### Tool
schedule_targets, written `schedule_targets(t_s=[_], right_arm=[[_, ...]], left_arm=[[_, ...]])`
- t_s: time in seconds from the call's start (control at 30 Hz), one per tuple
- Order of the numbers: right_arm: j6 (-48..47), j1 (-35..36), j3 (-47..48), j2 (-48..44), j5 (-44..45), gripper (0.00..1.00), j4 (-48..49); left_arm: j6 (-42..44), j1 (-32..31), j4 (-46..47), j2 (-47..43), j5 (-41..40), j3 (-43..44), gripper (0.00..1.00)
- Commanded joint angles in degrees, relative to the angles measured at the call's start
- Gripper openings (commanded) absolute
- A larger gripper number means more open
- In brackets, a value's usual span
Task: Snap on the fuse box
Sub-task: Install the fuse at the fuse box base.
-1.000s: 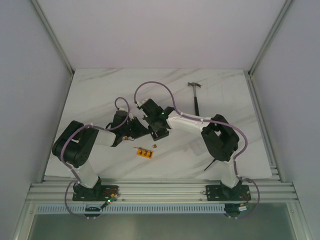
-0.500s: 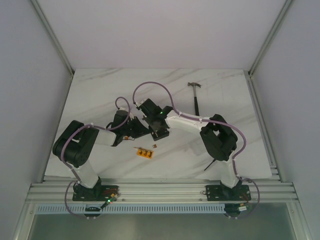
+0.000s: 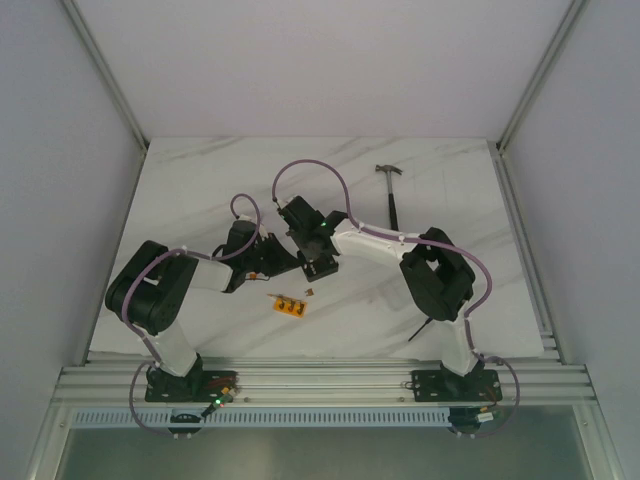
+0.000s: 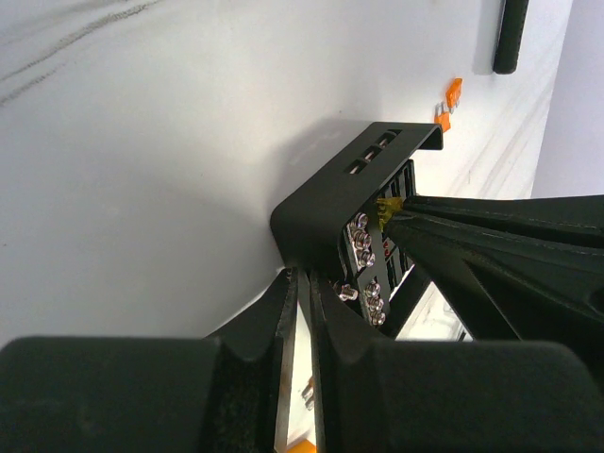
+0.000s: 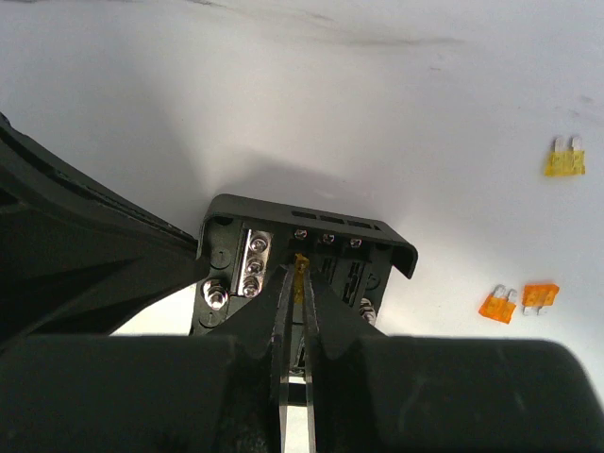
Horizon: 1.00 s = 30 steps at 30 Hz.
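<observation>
small black square plastic fuse box point(image 5: 311, 215) barely visible from above, left gripper point(image 4: 302, 279) pinched on its corner, right gripper point(image 5: 300, 276) clenched on tiny yellow fuse point(image 5: 301, 261), fuse half swallowed by the fingertips

A white table point(image 3: 190, 180) with grey marble veining is the only furniture. Plain pale walls point(image 3: 320, 60) rise behind the table and on both sides. Aluminium posts point(image 3: 105, 75) climb from its far corners, and a ribbed aluminium rail point(image 3: 330, 382) runs along its near edge. The light is soft and even.
</observation>
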Motion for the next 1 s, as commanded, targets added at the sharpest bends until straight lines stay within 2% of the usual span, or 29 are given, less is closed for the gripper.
schedule_targets(t_s=[0.0, 0.27, 0.43, 0.57, 0.7, 0.77, 0.87, 0.97], right_arm=[[5.2, -1.0, -6.5, 6.5, -1.2, 0.0, -8.5], [7.8, 0.5, -9.8, 1.8, -1.2, 0.0, -6.5], [7.9, 0.2, -8.7, 3.2, 2.0, 0.0, -5.2], [7.4, 0.2, -6.8, 0.7, 3.5, 0.0, -4.5], [6.7, 0.2, -4.7, -2.4, 3.4, 0.08, -4.0], [6.4, 0.2, -3.9, -3.0, 3.7, 0.08, -3.9], [5.6, 0.2, -2.9, -3.5, 3.9, 0.06, -3.7], [4.8, 0.2, -2.6, -4.1, 4.1, 0.0, -3.5]], left_arm=[[3.1, 0.2, -8.5, 2.8, -7.1, -1.8, 0.18], [2.8, 0.0, -7.9, 2.9, -6.8, -1.8, 0.18], [3.0, 0.0, -8.3, 3.0, -6.9, -1.8, 0.18], [3.1, 0.0, -8.4, 3.0, -6.7, -1.6, 0.18], [3.5, 0.0, -8.5, 3.1, -6.0, -1.2, 0.18], [3.7, 0.0, -8.5, 3.1, -5.4, -0.9, 0.18], [4.5, 0.0, -9.4, 3.1, -5.0, -0.2, 0.18], [4.9, 0.0, -10.6, 3.1, -5.1, 0.2, 0.18]])
